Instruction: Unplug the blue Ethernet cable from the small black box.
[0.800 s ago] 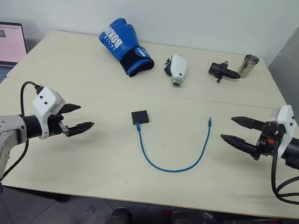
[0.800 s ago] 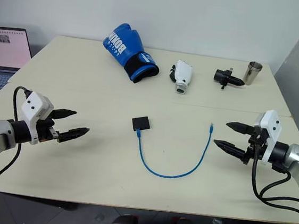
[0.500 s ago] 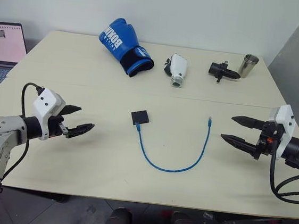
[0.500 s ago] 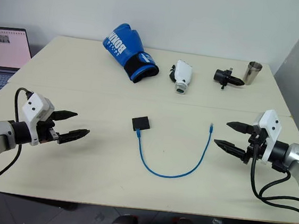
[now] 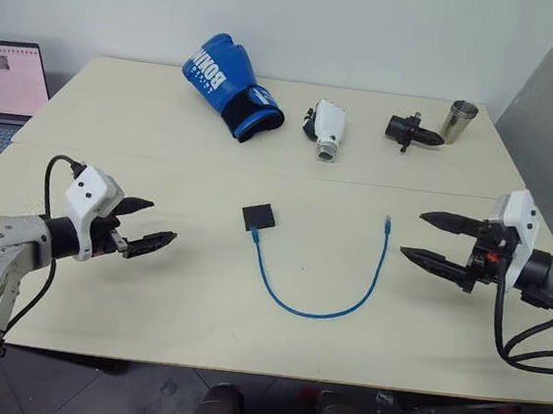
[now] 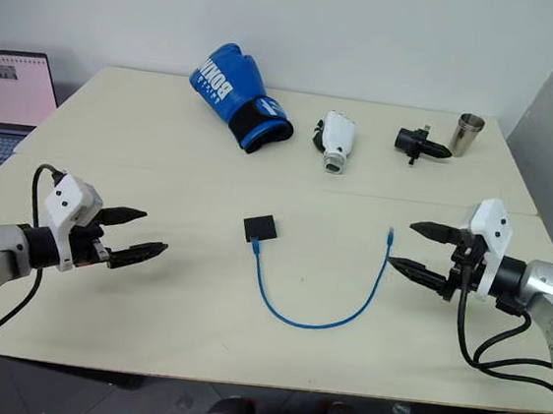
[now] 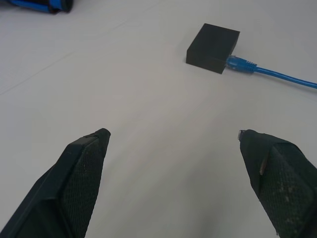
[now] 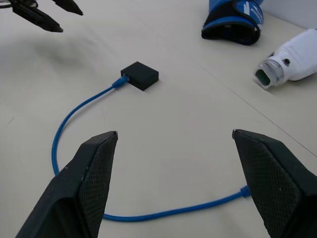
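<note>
The small black box lies flat near the table's middle. The blue Ethernet cable is plugged into its near edge, loops toward me in a U and ends in a loose plug on the right. In the left wrist view the box and the plugged end of the cable lie ahead of my fingers. My left gripper hovers open well left of the box, empty. My right gripper hovers open just right of the cable's free end, empty.
Along the table's far side lie a blue boxing glove, a white gadget, a black cylindrical gadget with prongs and a metal cup. A laptop sits off the table's left edge.
My right gripper has moved a little left, toward the cable's free end. My left gripper has barely shifted. Box and cable lie as before.
</note>
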You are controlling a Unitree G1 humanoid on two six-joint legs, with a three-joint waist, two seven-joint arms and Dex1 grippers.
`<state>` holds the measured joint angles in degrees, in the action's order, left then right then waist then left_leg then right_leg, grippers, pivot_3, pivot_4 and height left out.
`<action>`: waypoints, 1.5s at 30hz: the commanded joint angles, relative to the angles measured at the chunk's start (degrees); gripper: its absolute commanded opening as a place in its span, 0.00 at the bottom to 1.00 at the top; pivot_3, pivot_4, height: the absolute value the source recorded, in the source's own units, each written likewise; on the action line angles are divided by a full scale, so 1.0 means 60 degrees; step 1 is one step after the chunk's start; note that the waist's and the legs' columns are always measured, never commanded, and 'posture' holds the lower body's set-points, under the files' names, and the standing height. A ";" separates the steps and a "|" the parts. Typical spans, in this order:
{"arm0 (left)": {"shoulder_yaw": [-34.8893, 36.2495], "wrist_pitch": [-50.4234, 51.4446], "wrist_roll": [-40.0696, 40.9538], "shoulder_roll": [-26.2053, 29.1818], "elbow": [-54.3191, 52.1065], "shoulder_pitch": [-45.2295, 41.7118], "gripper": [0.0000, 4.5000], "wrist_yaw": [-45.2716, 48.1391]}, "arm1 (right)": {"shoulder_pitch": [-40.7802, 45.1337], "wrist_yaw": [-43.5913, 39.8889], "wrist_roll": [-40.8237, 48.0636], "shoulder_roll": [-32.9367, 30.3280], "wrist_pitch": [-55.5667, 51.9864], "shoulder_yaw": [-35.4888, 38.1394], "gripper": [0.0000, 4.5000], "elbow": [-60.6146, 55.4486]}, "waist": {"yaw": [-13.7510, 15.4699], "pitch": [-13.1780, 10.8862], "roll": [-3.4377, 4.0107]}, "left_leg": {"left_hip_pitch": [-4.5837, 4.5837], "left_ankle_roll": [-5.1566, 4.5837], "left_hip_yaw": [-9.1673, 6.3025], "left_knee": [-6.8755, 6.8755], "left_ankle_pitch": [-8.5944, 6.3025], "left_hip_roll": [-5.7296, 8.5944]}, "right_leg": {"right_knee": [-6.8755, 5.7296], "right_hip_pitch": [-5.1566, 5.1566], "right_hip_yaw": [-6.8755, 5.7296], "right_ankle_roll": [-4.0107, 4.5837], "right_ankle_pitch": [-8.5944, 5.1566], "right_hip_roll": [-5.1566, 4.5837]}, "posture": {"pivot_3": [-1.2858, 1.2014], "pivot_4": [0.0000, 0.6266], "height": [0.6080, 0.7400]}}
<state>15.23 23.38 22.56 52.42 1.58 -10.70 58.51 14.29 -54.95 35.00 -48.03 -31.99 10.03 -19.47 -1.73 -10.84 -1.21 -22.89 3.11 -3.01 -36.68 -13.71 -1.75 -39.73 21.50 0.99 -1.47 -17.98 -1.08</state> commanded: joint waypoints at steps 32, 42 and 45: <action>-0.0910 -0.0894 -0.0339 0.0348 0.0110 -0.0588 1.00 0.1745 | 0.3109 0.5537 -0.5740 0.7990 0.0666 -0.5793 0.78 0.5195 | -0.0035 0.0002 -0.0003 | -0.0011 0.0000 0.0008 -0.0002 0.0001 -0.0005 | -0.0051 0.0051 0.0006 0.0004 0.0001 0.0011 | 0.52 0.24 1.00; -0.0837 -0.0816 -0.0300 0.0292 0.0068 -0.0539 1.00 0.1632 | 0.3096 0.5581 -0.5922 0.8188 0.0511 -0.5556 0.20 0.5339 | -0.0040 0.0002 -0.0003 | -0.0010 0.0000 0.0008 -0.0003 0.0001 -0.0004 | -0.0052 0.0051 0.0008 0.0004 0.0001 0.0010 | 0.52 0.24 1.00; -0.0799 -0.0714 -0.0245 0.0264 0.0161 -0.0543 1.00 0.1536 | 0.3134 0.5517 -0.6078 0.7954 0.0728 -0.5500 0.02 0.5199 | -0.0039 0.0002 -0.0003 | -0.0010 0.0000 0.0008 -0.0003 0.0000 -0.0004 | -0.0052 0.0051 0.0008 0.0004 0.0001 0.0010 | 0.52 0.24 1.00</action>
<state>9.21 18.79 20.37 53.80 3.04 -13.46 68.12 32.53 -21.95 -0.12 0.40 -28.64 -23.71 12.53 -1.97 -10.83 -1.23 -22.96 3.11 -2.96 -36.70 -13.71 -1.77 -40.04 21.80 1.03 -1.44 -17.98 -1.02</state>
